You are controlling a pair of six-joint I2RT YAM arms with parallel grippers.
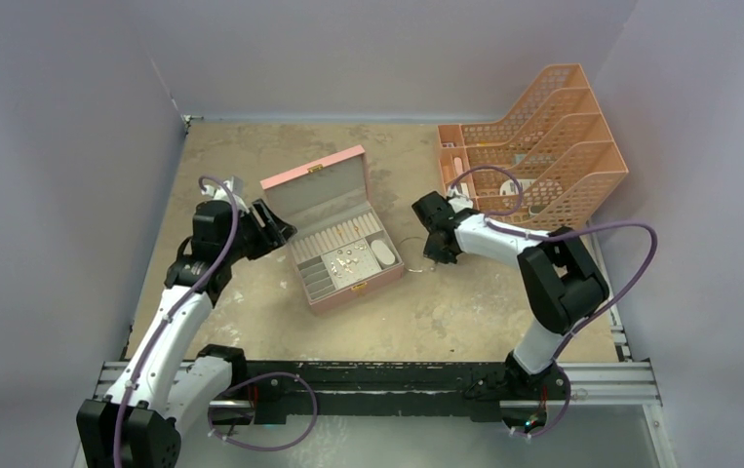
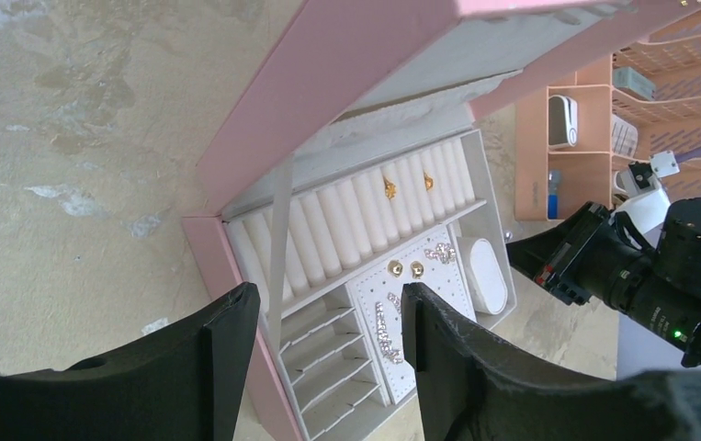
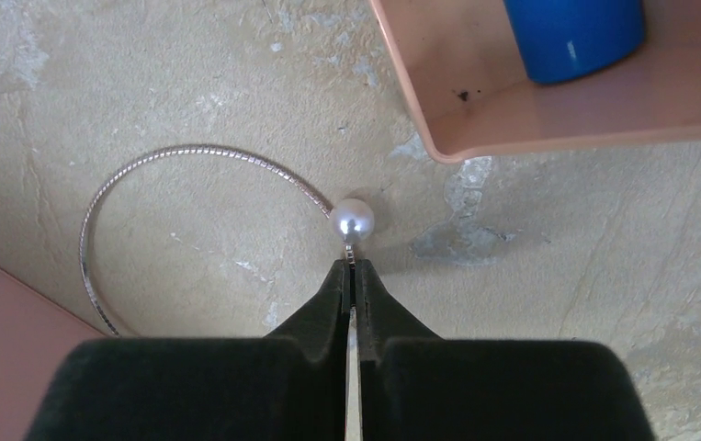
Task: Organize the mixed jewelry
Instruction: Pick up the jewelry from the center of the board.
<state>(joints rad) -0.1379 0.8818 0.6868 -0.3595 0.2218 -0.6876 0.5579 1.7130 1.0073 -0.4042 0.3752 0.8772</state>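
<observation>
The large thin wire hoop with a white pearl lies on the table right of the pink box; it also shows in the top view. My right gripper is shut on the hoop's wire just below the pearl. The open pink box holds small gold studs, gold pieces on the ring rolls and silvery chain-like pieces on the white pad. My left gripper is open and empty, hovering over the box's left edge.
An orange mesh file rack stands at the back right, with a small orange organiser holding a blue item close to the hoop. Grey walls close in the table on three sides.
</observation>
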